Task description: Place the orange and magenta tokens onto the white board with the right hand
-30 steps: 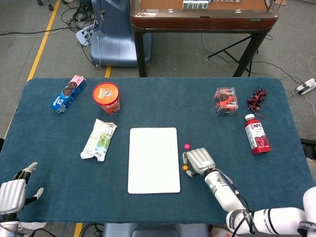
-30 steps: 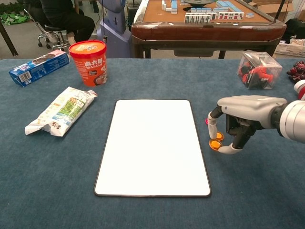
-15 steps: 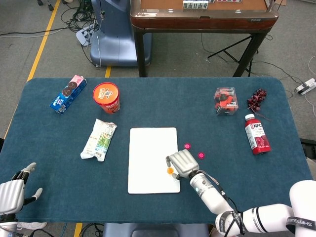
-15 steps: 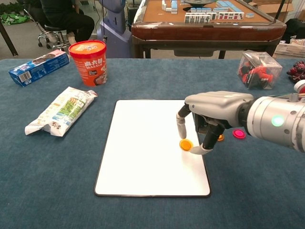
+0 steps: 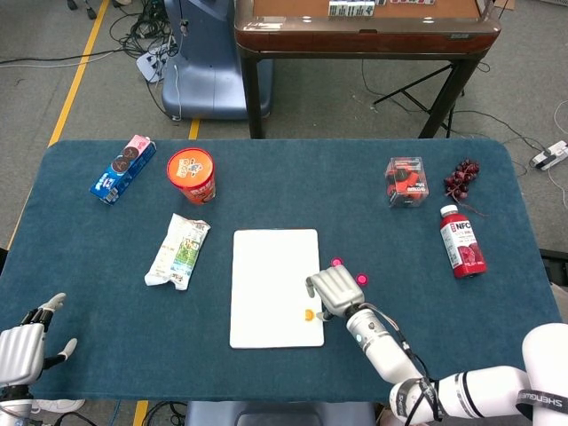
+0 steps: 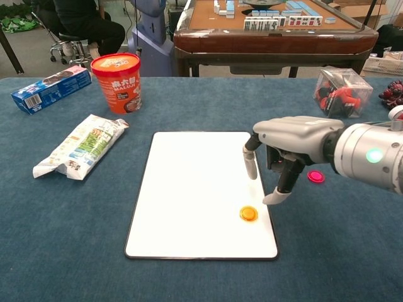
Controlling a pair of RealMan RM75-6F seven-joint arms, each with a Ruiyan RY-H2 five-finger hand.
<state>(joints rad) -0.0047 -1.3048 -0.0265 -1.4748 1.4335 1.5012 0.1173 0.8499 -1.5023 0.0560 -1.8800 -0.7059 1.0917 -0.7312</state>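
Across the table, listed from you outward:

Left hand (image 5: 19, 351): parked at the near left corner, seen only in the head view; fingers apart, holding nothing.

Orange token (image 6: 249, 214): lying flat on the white board, near its right edge and toward the near right corner; nothing touches it.

White board (image 6: 189, 189): flat on the blue table cloth (image 6: 75, 239), mid-table, long side running away from you.

Right hand (image 6: 286, 154): your hand hangs over the board's right edge, palm down, wrist reaching in from the right. Fingers point downward and stand apart, empty; the nearest fingertip (image 6: 272, 199) hovers just right of and above the orange token, not touching it.

Magenta token (image 6: 316, 177): on the cloth, just right of the right hand, off the board. In the head view a second magenta token (image 5: 337, 263) shows just beyond the hand, beside the board's right edge.

Snack packet (image 6: 82, 146): left of the board, lying flat.

Red cup (image 6: 117, 82): upright, beyond the packet.

Blue box (image 6: 50, 88): far left, lying flat.

Clear case (image 6: 341, 92): far right.

Juice bottle (image 5: 461, 241): lying flat at the right side, with grapes (image 5: 461, 177) beyond it.
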